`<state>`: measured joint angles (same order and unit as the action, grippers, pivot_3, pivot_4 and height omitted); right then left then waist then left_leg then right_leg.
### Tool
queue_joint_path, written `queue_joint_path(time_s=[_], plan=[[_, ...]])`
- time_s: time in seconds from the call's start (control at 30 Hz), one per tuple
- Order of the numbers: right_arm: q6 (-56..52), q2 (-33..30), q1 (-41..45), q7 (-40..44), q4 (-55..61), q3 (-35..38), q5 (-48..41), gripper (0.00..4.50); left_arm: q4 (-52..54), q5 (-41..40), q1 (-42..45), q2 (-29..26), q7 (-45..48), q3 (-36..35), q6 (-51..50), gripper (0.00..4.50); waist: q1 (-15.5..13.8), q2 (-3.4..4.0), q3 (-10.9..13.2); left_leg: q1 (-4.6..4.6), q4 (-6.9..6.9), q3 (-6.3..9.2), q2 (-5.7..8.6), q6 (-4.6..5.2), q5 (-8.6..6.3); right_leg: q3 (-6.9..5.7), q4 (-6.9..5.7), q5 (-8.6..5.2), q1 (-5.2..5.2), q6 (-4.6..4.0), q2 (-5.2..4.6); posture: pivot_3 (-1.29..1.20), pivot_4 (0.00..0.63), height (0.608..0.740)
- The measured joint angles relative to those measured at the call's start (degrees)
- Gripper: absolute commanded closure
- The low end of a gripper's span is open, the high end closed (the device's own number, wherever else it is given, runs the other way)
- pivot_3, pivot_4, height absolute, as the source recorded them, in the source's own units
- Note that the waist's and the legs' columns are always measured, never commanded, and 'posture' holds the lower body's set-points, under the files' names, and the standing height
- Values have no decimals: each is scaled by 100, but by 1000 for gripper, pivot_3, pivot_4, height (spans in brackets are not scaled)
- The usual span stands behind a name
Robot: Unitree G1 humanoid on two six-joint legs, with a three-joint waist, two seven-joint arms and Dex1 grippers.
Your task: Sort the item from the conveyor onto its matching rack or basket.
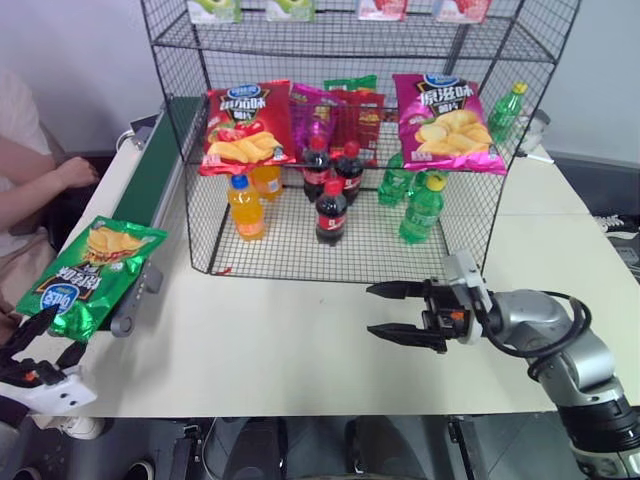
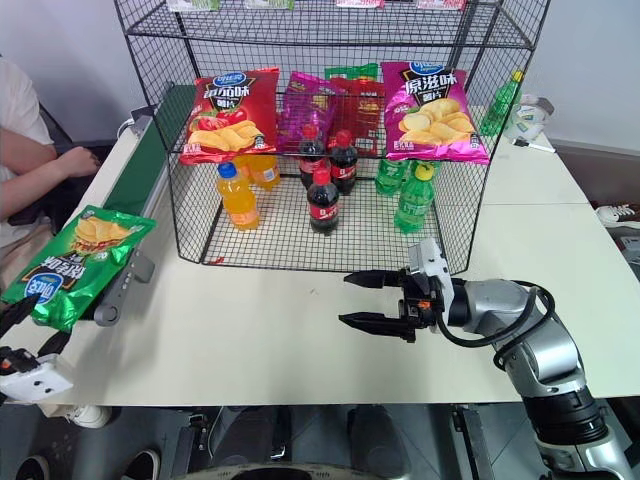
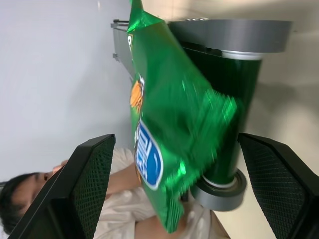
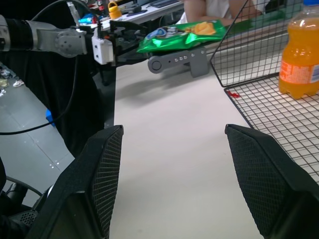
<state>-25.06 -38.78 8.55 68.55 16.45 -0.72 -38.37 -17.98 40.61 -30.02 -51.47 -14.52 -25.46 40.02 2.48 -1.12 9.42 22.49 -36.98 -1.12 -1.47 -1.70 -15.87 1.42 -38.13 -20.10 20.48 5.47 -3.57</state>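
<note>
Across the top and centre of the left eye view: black wire rack (image 1: pixel 200 190), widest thing on the white table (image 1: pixel 300 350), several tiers. Mid tier carries a red chip bag (image 1: pixel 245 125), a magenta chip bag (image 1: pixel 445 122) and smaller bags between them. Bottom tier holds orange soda bottles (image 1: pixel 246 207), cola bottles (image 1: pixel 331 212) and green bottles (image 1: pixel 422 209).

Left of the rack: conveyor (image 1: pixel 155 170), dark-green belt with grey rails, running from upper centre-left down toward the lower left, ending in a grey roller end (image 1: pixel 135 300).

Lower left of frame: green chip bag (image 1: pixel 92 275) lies on the belt's near end and overhangs it. Long axis follows the belt diagonal; the chip picture end points up toward the rack, the blue oval logo end points to the lower-left corner. Glossy, crinkled foil, white Chinese characters, face up.

Bottom-left corner: left gripper (image 1: pixel 45 335), fingers spread wide either side of the bag's lower end, not closed on it. In the left wrist view the bag hangs between the two open fingers (image 3: pixel 84 184).

Lower right: right gripper (image 1: pixel 398 312) points toward frame left, level over bare table in front of the rack, fingers wide apart, holding nothing.

Left edge: a person's arm (image 1: pixel 35 185) rests beside the conveyor.
</note>
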Motion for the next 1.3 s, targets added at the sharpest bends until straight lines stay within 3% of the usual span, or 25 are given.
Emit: queue_joint_path(time_s=[0.37,0.47,0.63,0.7,0.97,1.3], plan=[[260,-1,-5,110,-312,88,117,1111,-227,-139,-10,-131,-171,-14,-63,277,-3,-1,0,-1,-1,0,0,0,0,-1,-3,0,-1,1,0,0,150,739],[305,-1,-5,97,-321,131,144,1070,-292,-294,71,-168,-140,-7,-8,1170,-3,-1,-1,-1,-2,0,0,0,0,-1,-3,0,-1,1,0,0,150,739],[356,-1,22,41,-405,162,195,1070,-367,-531,195,-184,12,65,50,3687,1,-1,-1,-1,-2,-1,0,0,0,-1,-3,0,0,1,0,0,150,739],[364,-1,44,32,-461,178,217,1070,-370,-531,228,-184,6,85,46,4386,0,-1,-1,-1,-2,-1,0,0,0,-1,-4,0,0,1,0,0,150,739],[455,-1,51,57,-560,178,243,1070,-380,-689,225,-184,41,147,71,4386,-1,-3,-2,-1,-2,-2,1,0,0,-1,-6,1,0,1,0,0,150,739],[614,3,66,167,-792,175,343,1070,1098,-2772,513,-11,1324,-270,-206,4386,-22,-6,-4,-1,-8,-2,1,0,0,-2,-6,1,-4,1,-1,0,150,739]])
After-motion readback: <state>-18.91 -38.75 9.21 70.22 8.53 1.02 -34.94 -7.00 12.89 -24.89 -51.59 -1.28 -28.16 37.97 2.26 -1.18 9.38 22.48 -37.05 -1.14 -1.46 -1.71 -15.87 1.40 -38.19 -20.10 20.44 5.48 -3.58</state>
